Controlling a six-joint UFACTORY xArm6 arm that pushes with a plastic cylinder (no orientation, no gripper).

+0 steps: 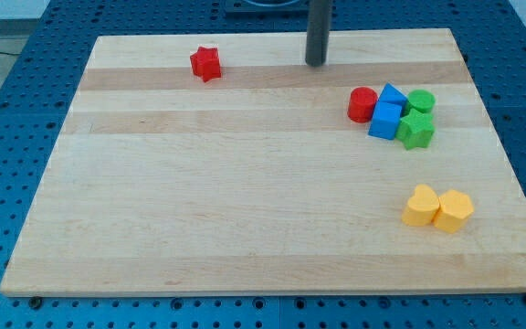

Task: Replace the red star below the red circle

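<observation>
The red star lies near the view's top left of the wooden board. The red circle sits at the right, touching the left side of a cluster of blue and green blocks. My tip rests on the board near the top edge, right of the red star and up-left of the red circle, touching neither.
Beside the red circle are a blue block, a blue cube, a green circle and a green star. Two yellow blocks sit together at the lower right. A blue pegboard surrounds the board.
</observation>
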